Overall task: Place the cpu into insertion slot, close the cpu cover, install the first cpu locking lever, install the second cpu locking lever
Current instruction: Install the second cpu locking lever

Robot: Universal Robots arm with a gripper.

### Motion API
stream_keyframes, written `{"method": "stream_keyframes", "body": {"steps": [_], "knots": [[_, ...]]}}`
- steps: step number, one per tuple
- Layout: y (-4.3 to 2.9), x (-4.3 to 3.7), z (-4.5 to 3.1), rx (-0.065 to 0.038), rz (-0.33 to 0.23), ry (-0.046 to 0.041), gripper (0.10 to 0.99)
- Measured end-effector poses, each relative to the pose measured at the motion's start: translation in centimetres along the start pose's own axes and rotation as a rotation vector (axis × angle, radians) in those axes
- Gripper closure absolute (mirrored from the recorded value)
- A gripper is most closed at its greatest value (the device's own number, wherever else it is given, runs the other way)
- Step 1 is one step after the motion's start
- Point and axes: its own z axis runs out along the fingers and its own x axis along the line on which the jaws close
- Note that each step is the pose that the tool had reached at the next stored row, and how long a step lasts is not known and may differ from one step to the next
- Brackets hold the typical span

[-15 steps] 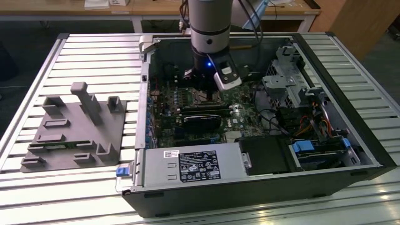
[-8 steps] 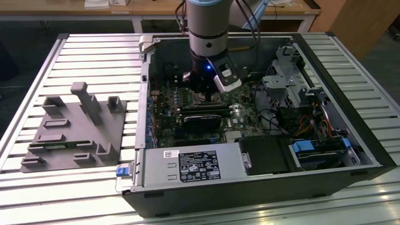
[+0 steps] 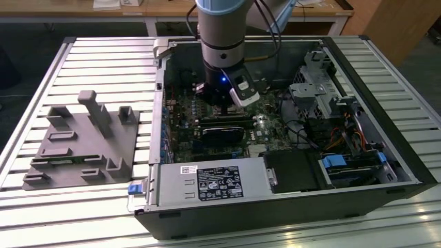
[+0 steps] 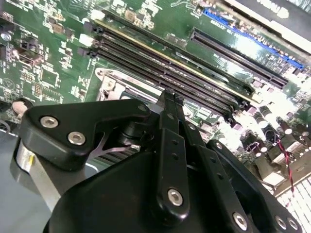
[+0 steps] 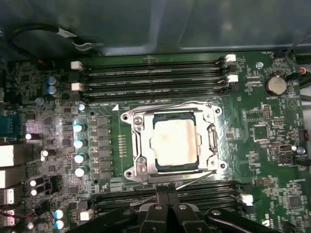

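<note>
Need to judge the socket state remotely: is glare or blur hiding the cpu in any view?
In the first wrist view the cpu is readable, though glare washes its top and the cpu cover shines. In the second wrist view the gripper blocks the socket and the right edge is blown out. In the exterior view the case interior is dark.

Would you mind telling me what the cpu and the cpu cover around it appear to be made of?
The cpu looks like dull, matte silver-grey metal, with a soft even sheen. The cpu cover looks like thin, brighter bare metal, probably stamped steel, judging by sharp glints on its edges.
</note>
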Motion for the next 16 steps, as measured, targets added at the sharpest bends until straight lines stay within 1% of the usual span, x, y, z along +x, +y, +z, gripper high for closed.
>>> {"method": "stream_keyframes", "body": {"steps": [2,3,7,10,16], "knots": [[-0.23,0.06,0.07,-0.014,0.001,0.0012,0.98],[-0.34,0.08,0.1,-0.023,0.002,0.0019,0.98],[-0.82,0.21,0.18,-0.068,0.006,0.0058,0.98],[-1.23,0.28,0.25,-0.097,0.008,0.0082,0.98],[-2.3,0.33,0.46,-0.141,0.012,0.012,0.98]]}}
